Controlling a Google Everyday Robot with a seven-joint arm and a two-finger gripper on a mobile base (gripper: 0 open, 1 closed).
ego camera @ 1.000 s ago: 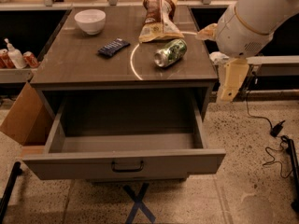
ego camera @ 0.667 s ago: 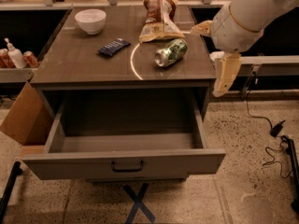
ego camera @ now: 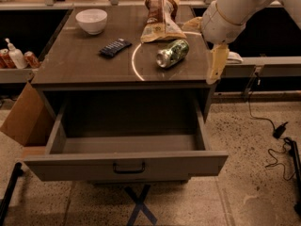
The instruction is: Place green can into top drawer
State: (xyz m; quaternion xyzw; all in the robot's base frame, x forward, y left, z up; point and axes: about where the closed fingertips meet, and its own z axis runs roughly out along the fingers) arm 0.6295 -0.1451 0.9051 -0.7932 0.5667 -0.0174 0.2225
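- Green can (ego camera: 172, 53): lay on its side on the tabletop (ego camera: 70, 69), inside a pale ring mark, silver end turned toward 8 o'clock. Not in the drawer.
- Top drawer (ego camera: 127, 161): pulled out at 6 o'clock of the can, interior bare, dark bar handle (ego camera: 128, 167) at the centre of the front panel.
- Pincer (ego camera: 217, 64): hung at 3 o'clock of the can, just past the tabletop's right edge, pointing down, clear of the can. It was released, not clenched.
- Snack bag (ego camera: 160, 19): at 12 o'clock of the can, close by it.
- Dark flat packet (ego camera: 115, 47): at 9 o'clock of the can.
- White bowl (ego camera: 91, 20): at 10 o'clock, near the far left corner.
- Cardboard box (ego camera: 26, 119): leaned against the cabinet's left side.
- Red cans (ego camera: 31, 59) and a pump bottle (ego camera: 16, 55): on a side shelf at far 9 o'clock.
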